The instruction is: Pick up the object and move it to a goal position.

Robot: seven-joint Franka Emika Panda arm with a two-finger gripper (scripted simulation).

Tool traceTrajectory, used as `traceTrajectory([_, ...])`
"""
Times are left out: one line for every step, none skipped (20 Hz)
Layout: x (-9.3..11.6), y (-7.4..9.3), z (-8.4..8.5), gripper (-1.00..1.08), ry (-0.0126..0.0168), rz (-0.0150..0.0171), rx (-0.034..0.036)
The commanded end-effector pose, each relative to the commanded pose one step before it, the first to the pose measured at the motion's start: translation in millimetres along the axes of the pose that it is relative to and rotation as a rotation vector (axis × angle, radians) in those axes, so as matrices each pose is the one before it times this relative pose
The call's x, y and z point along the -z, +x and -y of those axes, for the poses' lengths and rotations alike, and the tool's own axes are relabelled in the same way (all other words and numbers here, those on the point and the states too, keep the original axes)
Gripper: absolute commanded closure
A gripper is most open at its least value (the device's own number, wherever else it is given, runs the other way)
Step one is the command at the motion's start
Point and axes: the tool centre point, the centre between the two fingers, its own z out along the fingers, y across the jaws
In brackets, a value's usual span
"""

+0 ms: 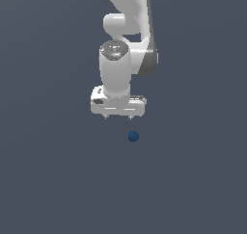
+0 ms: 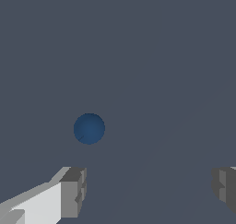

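Pincer (image 1: 118, 117) wide open and empty, poised above the small dark blue ball (image 1: 133, 136).

Taking the ball as the landmark: in the exterior view the white pincer hangs just above it and slightly toward the exterior view's left, its two short fingertips pointing down and well spread, neither touching the ball. In the wrist view the ball (image 2: 89, 128) sits alone on the plain grey-blue surface (image 2: 161, 57), clear of both grey finger pads (image 2: 73, 191), nearer to one pad than to the other, and outside the gap between them.
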Motion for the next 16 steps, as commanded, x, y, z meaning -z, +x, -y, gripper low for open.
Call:
traceTrajectory([0.00, 0.00, -0.01, -0.92, 0.00000, 0.00000, 0.00000])
traceTrajectory([-0.23, -0.24, -0.17, -0.92, -0.00031, 0.00097, 0.00063])
traceTrajectory([-0.71, -0.70, -0.51, -0.92, -0.00086, 0.00290, 0.00180])
traceTrajectory([-1.18, -1.14, -0.82, -0.92, -0.00141, 0.00478, 0.00300])
traceTrajectory([-1.61, -1.56, -1.12, -0.92, -0.00191, 0.00656, 0.00415])
traceTrajectory([-1.98, -1.96, -1.41, -0.92, -0.00233, 0.00818, 0.00527])
traceTrajectory([-2.15, -2.18, -1.57, -0.92, -0.00251, 0.00904, 0.00600])
traceTrajectory([-1.69, -1.75, -1.26, -0.92, -0.00197, 0.00723, 0.00503])
traceTrajectory([-1.14, -1.25, -0.92, -0.92, -0.00136, 0.00508, 0.00378])
traceTrajectory([-0.68, -0.76, -0.57, -0.92, -0.00083, 0.00313, 0.00259])
traceTrajectory([-0.21, -0.34, -0.30, -0.92, -0.00033, 0.00125, 0.00129])
traceTrajectory([-0.04, 0.08, -0.05, -0.92, 0.00000, 0.00000, 0.00000])
traceTrajectory([0.33, 0.28, 0.33, -0.92, 0.00035, -0.00137, -0.00093])
traceTrajectory([0.12, 0.36, 0.37, -0.92, 0.00038, -0.00133, -0.00229])
traceTrajectory([-0.36, 0.24, 0.47, -0.92, 0.00020, -0.00045, -0.00335])
traceTrajectory([-0.68, 0.21, 0.58, -0.92, 0.00013, -0.00005, -0.00453])
